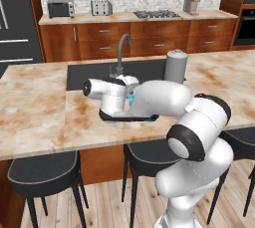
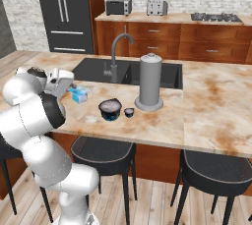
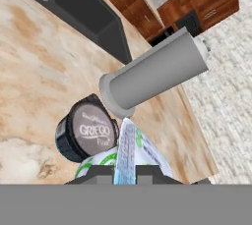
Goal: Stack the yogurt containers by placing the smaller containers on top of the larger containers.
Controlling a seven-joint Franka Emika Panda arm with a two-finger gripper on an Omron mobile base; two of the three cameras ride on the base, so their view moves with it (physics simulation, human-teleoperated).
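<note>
The pincer (image 3: 125,171) is pinching the light-blue cup (image 2: 79,94), holding it up off the table (image 2: 197,116), left of the navy tub (image 2: 110,109). In the hand view that cup (image 3: 129,153) sits between the fingertips, with the tub (image 3: 87,133) just beyond. The tub rests on the table, the tiny cup (image 2: 129,112) just beside it, the grey cylinder (image 2: 149,82) upright behind, near the sink (image 2: 98,69).

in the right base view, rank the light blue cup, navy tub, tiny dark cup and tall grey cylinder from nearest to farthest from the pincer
1. Light blue cup, held in the pincer.
2. Navy tub, mid-counter, to its right.
3. Tiny dark cup, just right of the tub.
4. Tall grey cylinder, farthest right, beside the sink.
</note>
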